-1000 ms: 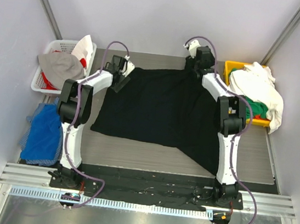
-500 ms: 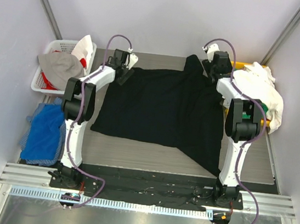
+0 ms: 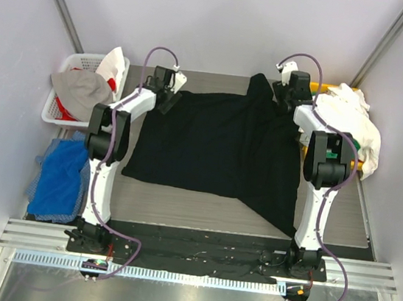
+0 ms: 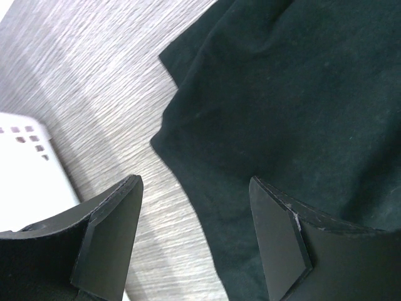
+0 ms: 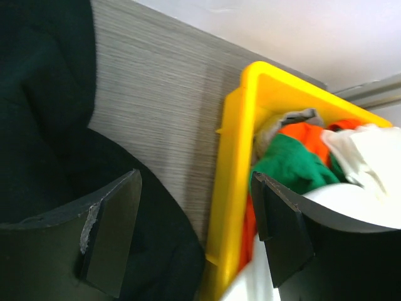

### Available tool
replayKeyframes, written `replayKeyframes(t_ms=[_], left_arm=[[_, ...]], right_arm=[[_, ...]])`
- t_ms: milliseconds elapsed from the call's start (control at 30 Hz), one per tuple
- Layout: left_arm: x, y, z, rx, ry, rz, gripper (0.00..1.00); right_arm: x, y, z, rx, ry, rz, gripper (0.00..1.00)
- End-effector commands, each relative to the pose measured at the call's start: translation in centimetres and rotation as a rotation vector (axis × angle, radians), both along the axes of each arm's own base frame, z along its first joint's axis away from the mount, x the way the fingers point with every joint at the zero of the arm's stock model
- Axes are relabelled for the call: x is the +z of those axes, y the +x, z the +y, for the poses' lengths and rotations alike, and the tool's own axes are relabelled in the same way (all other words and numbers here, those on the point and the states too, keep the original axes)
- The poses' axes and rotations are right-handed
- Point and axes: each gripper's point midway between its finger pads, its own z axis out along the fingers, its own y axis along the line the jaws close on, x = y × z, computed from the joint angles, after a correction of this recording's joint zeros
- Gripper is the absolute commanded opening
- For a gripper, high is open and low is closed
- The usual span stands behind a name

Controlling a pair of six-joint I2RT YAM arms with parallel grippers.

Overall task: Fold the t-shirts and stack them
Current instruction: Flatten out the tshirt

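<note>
A large black t-shirt (image 3: 217,141) lies spread over the table, its far right corner bunched up at the back (image 3: 258,84). My left gripper (image 3: 166,102) hovers at the shirt's far left corner. In the left wrist view it (image 4: 194,182) stands open over the shirt's edge (image 4: 188,157), holding nothing. My right gripper (image 3: 285,93) is at the far right corner, open (image 5: 195,177) between the black shirt (image 5: 44,113) and the yellow bin (image 5: 232,188). A white t-shirt (image 3: 351,114) and a green one (image 5: 291,166) lie in that bin.
A white basket (image 3: 56,113) of grey and red-white clothes stands at the back left; its corner (image 4: 25,169) shows in the left wrist view. A blue cloth (image 3: 60,176) lies beside the left arm. Orange fabric (image 5: 301,135) lies in the yellow bin (image 3: 310,90).
My right gripper has moved slightly right, off the shirt's far right corner toward the yellow bin; that corner now lies bunched at the back. The left gripper has shifted slightly backward.
</note>
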Motion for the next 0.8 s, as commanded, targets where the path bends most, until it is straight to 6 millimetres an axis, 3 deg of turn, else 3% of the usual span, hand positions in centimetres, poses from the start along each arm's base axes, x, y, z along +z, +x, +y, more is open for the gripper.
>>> replayKeyframes(t_ms=[0,233,767], left_arm=[[1.9,2.3,-1.6,-0.026,-0.067,-0.08,0.74],[1.5,3.5,-2.0,-0.026,-0.075,-0.09,0.74],[-0.5,3.5,-1.5,-0.037,-0.009,-0.062,0.73]], right_arm=[[0.2,1.4,1.4,0.028,0.078,-0.024,0.78],[-2.1,1.3,2.0,0.05,0.095,0.031,0.77],[-6.5,1.9,2.9,0.07,0.127,0.099,0.77]])
